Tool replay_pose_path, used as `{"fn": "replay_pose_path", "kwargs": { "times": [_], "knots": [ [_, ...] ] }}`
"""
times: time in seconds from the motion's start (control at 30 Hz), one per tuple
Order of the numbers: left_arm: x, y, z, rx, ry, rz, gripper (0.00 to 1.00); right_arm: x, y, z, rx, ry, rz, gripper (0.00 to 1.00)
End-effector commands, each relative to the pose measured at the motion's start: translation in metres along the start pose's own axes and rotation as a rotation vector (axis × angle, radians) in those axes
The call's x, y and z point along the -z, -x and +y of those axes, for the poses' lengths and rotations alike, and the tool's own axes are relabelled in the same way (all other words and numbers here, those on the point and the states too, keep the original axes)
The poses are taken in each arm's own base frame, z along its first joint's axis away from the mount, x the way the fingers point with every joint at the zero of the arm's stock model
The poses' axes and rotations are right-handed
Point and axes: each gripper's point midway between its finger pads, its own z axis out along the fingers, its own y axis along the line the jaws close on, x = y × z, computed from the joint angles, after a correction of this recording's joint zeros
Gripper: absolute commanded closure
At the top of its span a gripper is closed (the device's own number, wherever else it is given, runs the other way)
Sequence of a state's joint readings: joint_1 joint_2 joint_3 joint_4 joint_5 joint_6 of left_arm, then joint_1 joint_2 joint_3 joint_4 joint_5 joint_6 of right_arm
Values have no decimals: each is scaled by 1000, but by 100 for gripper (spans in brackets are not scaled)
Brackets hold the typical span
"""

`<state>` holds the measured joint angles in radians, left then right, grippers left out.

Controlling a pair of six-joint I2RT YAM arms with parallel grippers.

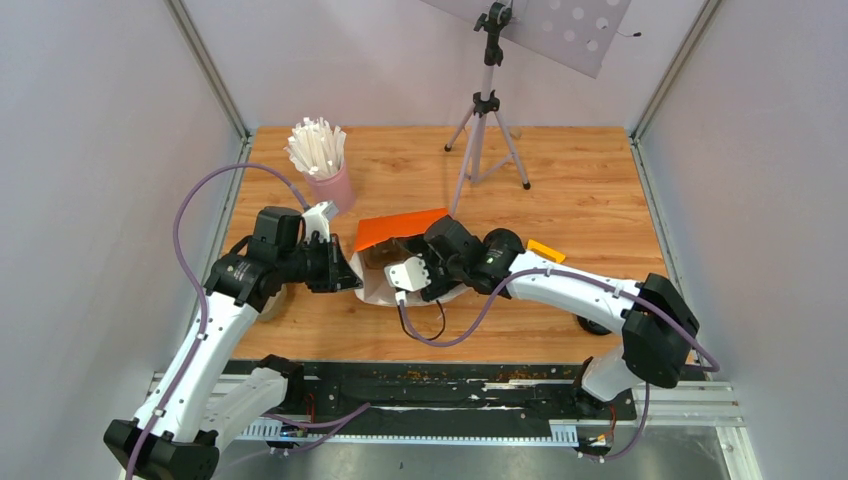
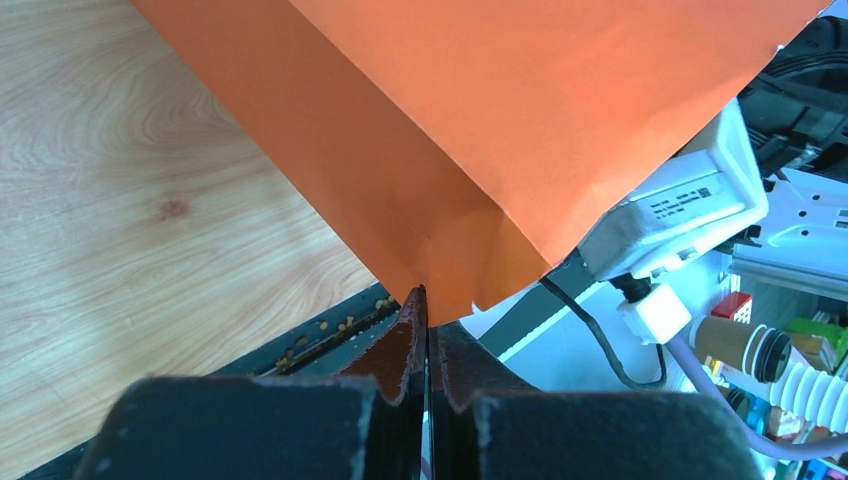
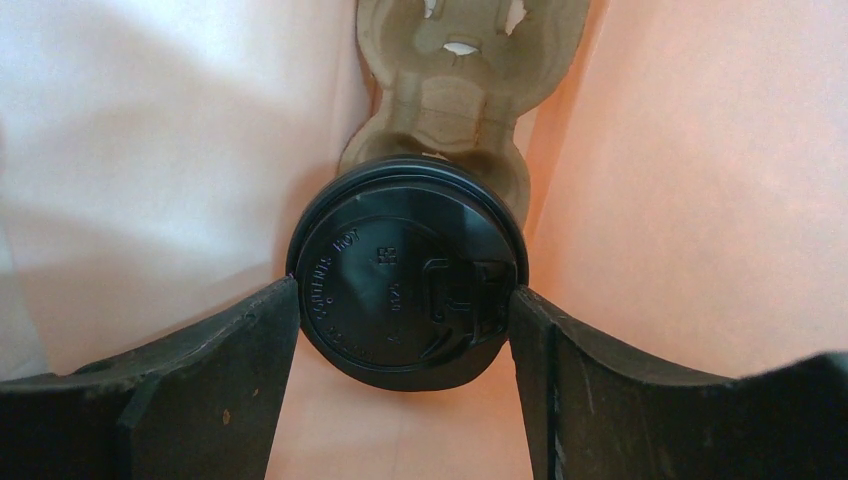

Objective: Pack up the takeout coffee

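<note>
Takeout coffee (image 3: pixel 405 290), capped with its black lid, sits inside the orange bag (image 1: pixel 398 230) at one end of the pulp tray (image 3: pixel 450 110). The right tool (image 3: pixel 402 293) stands wide, its fingers clasping the lid's rim on both sides. The left tool (image 2: pixel 425 310) is pressed closed, pinching the bag's edge above the table (image 2: pixel 120 200)

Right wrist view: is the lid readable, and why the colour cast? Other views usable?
Right wrist: coffee lid sharp, embossed text visible, light tinted peach by the bag; left wrist: bag crisp, left tool soft and dark; top external: evenly lit, sharp.
</note>
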<state>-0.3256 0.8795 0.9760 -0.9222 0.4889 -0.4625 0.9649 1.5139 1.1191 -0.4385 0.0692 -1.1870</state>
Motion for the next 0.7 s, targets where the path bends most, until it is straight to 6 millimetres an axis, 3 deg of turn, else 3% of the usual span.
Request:
{"fn": "replay_pose_path", "kwargs": {
  "times": [0.0,0.17,0.67],
  "knots": [
    [3,8,-7,-29,-26,-27,99,-10,2,-18,-3,-81,-24,27],
    [2,6,-6,-27,-29,-21,99,-16,2,-25,-7,-113,-52,26],
    [1,2,-5,-30,-28,-6,99,-35,-11,-17,-67,-93,-49,26]
  ]
}}
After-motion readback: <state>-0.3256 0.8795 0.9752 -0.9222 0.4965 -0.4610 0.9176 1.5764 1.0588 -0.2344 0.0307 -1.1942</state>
